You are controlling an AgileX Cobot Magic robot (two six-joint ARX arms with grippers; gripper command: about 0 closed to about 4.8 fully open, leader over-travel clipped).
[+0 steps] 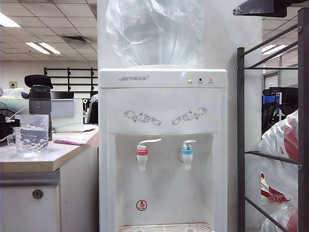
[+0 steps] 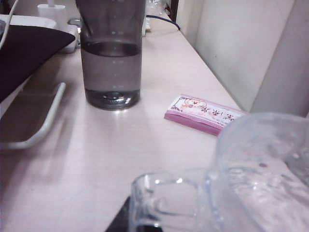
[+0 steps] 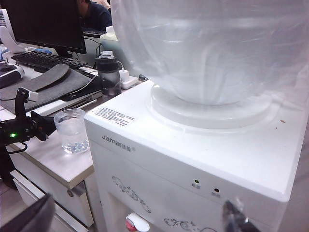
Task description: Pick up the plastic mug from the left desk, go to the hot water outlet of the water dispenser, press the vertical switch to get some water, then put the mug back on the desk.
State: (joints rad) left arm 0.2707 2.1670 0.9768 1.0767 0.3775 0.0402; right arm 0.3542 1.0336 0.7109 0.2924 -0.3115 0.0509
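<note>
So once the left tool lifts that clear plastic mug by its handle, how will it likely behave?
The plastic mug looks empty and thin-walled, so it is probably light. The left tool meets it at the side handle, so it may swing or tilt off-centre. Its smooth glossy plastic could slip in the grip. It stands upright on the left desk, so rolling seems unlikely.

You see only 1 dark corner of the left gripper (image 2: 126,220) under the plastic mug (image 2: 251,183), whose body runs off the frame edge. In the exterior view, the mug's handle (image 1: 11,140) is just inside the edge. The right gripper (image 3: 140,217) shows just 2 blurred fingertips (image 3: 29,215). The dispenser's label (image 3: 115,116) is too small to read.
</note>
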